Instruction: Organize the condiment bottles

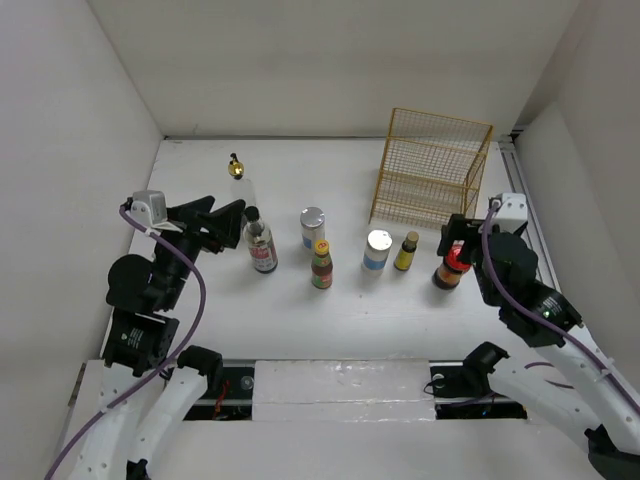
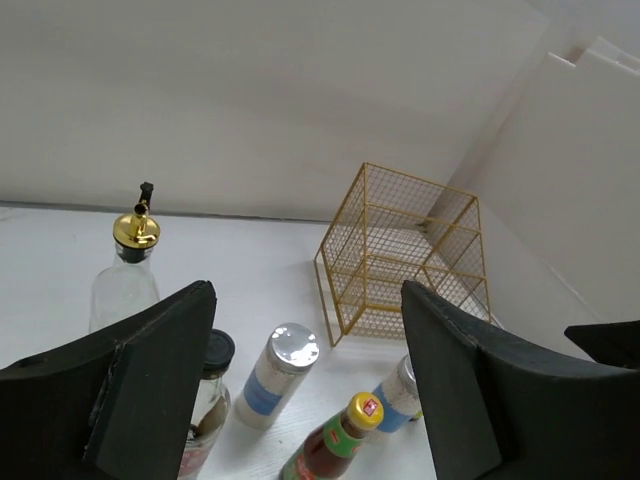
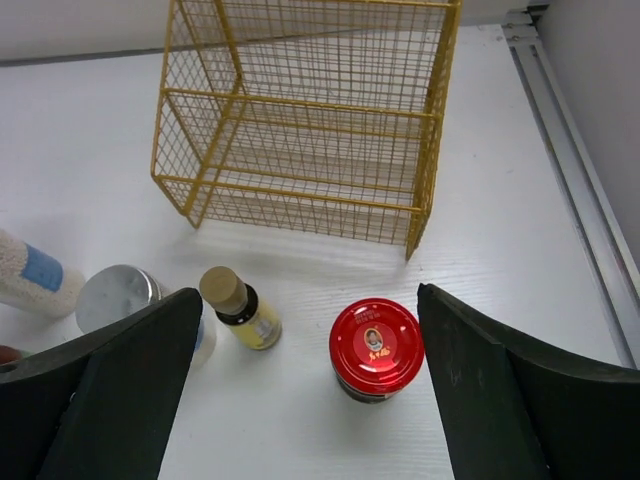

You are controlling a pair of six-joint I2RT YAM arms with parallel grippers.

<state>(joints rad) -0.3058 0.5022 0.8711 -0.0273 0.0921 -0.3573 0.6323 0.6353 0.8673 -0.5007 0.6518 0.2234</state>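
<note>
Seven condiment bottles stand on the white table. A gold-topped clear bottle (image 1: 237,175) (image 2: 128,270) is at the back left. In a loose row are a black-capped red-label bottle (image 1: 262,245) (image 2: 212,355), a silver-lidded can (image 1: 313,226) (image 2: 280,370), a yellow-capped green bottle (image 1: 321,264) (image 2: 345,430), a second silver-lidded can (image 1: 377,249) (image 3: 120,298), a small yellow bottle (image 1: 406,251) (image 3: 240,308) and a red-capped dark jar (image 1: 452,265) (image 3: 376,345). My left gripper (image 1: 228,226) (image 2: 307,330) is open and empty, just left of the black-capped bottle. My right gripper (image 1: 462,243) (image 3: 310,300) is open and empty above the red-capped jar.
A gold wire rack (image 1: 430,170) (image 2: 405,260) (image 3: 310,120) stands at the back right, behind the row. White walls close the table at left, back and right. A metal rail (image 3: 570,180) runs along the right wall.
</note>
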